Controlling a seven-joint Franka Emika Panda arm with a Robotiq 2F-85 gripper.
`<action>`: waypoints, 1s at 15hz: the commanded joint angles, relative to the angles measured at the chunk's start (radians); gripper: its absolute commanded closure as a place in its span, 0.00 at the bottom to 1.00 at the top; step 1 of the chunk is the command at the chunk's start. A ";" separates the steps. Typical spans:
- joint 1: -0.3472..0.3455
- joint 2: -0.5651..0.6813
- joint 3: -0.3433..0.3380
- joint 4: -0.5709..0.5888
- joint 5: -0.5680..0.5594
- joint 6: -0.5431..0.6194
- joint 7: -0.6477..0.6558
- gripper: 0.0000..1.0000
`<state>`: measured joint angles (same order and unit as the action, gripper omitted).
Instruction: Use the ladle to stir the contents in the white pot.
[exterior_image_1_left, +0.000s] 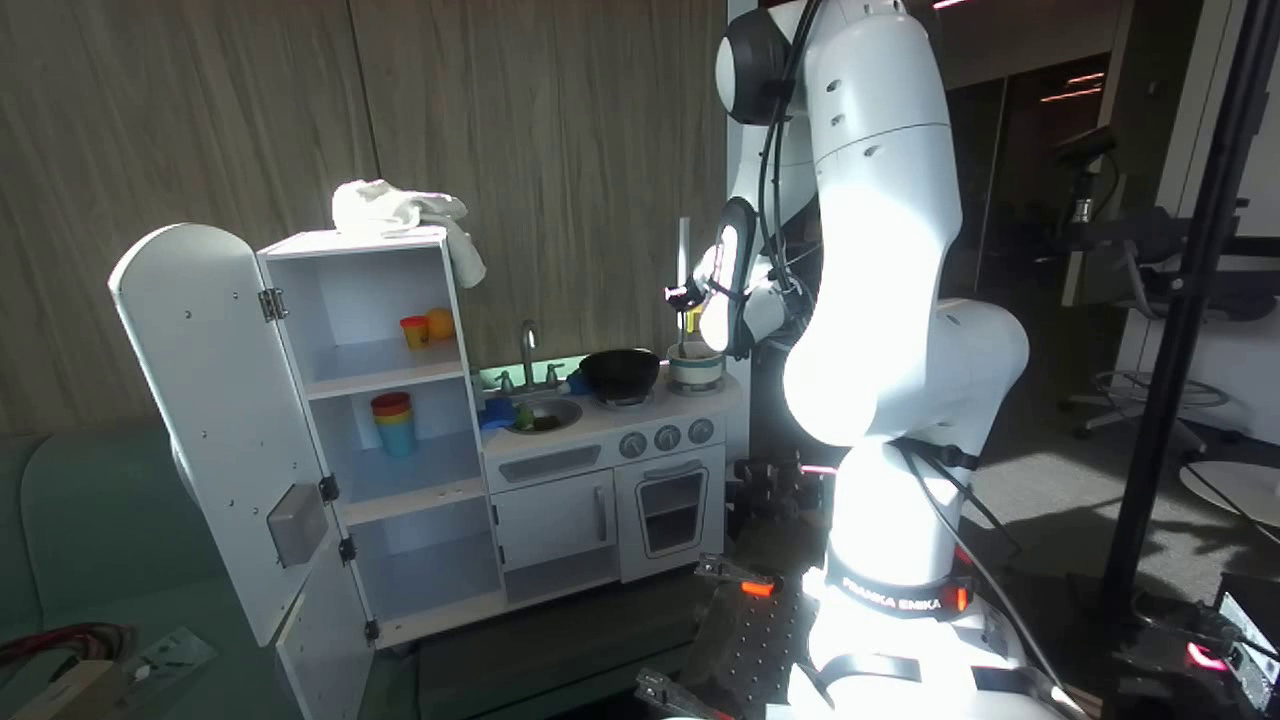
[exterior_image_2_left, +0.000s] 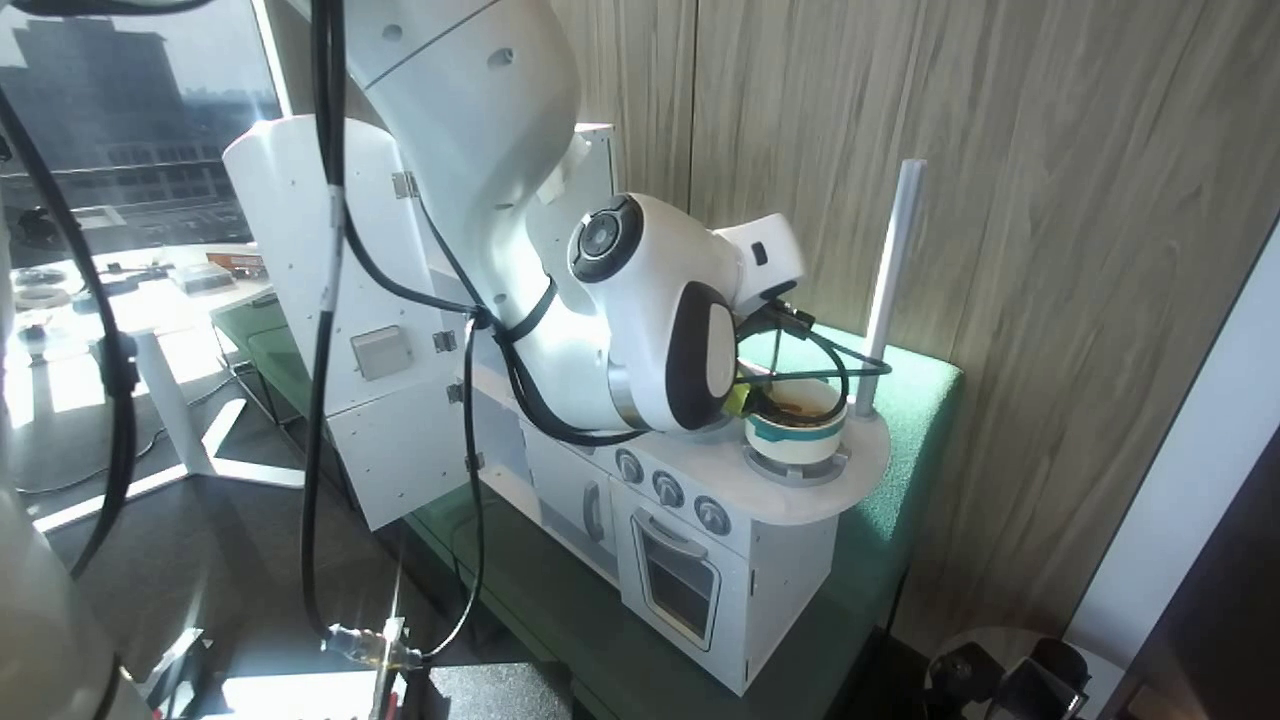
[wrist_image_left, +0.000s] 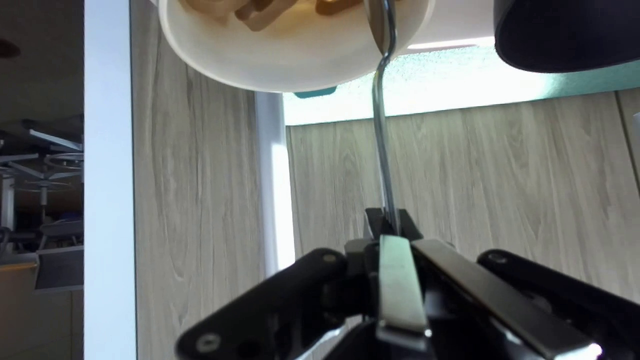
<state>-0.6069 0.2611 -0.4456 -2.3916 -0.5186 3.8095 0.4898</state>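
Observation:
My gripper is shut on the metal ladle's handle, above the pot. The ladle points down, and its bowl end reaches inside the white pot; the bowl is partly cut off by the wrist view's top edge. Tan and brown pieces lie in the pot. In an exterior view the pot stands on the toy stove's right burner with my gripper over it. In an exterior view the pot has a teal band, and the arm and cables partly hide the gripper and ladle.
A black wok stands on the burner beside the pot. A grey faucet and sink are further left. An upright white post rises close behind the pot. The toy fridge door is open. A wooden wall panel stands behind.

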 joint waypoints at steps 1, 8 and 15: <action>0.002 0.172 0.049 0.193 0.036 -0.010 0.070 0.97; -0.055 0.336 0.094 0.442 0.098 -0.110 0.103 0.97; -0.154 0.241 0.169 0.291 -0.110 0.013 0.201 0.98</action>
<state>-0.7285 0.5610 -0.2919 -2.0072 -0.5554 3.7671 0.6654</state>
